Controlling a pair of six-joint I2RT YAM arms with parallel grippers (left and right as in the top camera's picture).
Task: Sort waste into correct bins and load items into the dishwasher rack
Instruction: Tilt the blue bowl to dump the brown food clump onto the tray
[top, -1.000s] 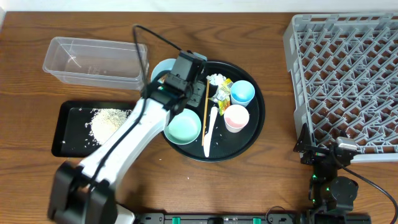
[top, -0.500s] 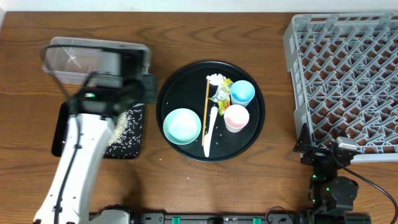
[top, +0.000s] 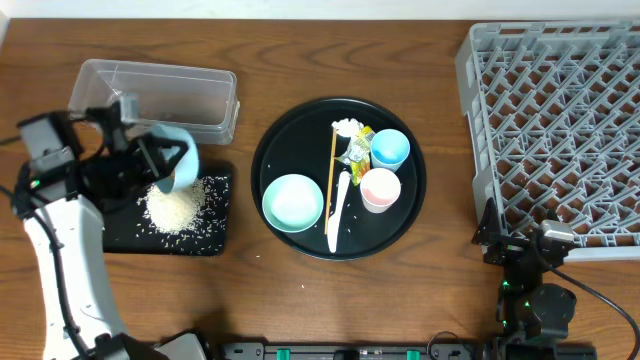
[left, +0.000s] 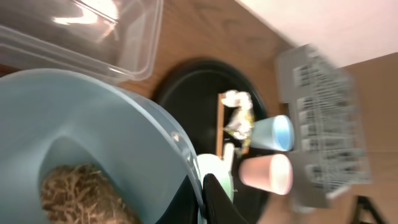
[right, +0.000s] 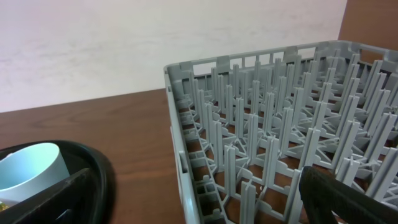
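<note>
My left gripper (top: 150, 157) is shut on the rim of the light-blue bowl (top: 174, 160), one finger (left: 217, 199) outside and one inside. It holds the bowl tilted over the shallow black bin (top: 118, 236), above a pile of rice (top: 176, 205). A brown food lump (left: 81, 193) lies inside the bowl (left: 93, 137). The clear tub (top: 150, 95) stands just behind. On the round black tray (top: 410, 215) are the mint bowl (top: 293, 203), chopstick (top: 331, 165), spoon (top: 337, 205), tissue (top: 347, 127), wrapper (top: 358, 146), blue cup (top: 389, 149) and pink cup (top: 379, 189). My right gripper (right: 199, 205) is open beside the rack (right: 273, 124).
The grey rack (top: 555, 120) fills the right side of the table, with my right arm (top: 527, 285) parked at its near left corner. Loose rice grains are scattered over the black bin's floor. Bare wood lies between the round tray and the rack.
My left arm has swung left from the round tray, carrying the light-blue bowl, and now holds it tilted over the black bin. The right arm has not moved.
</note>
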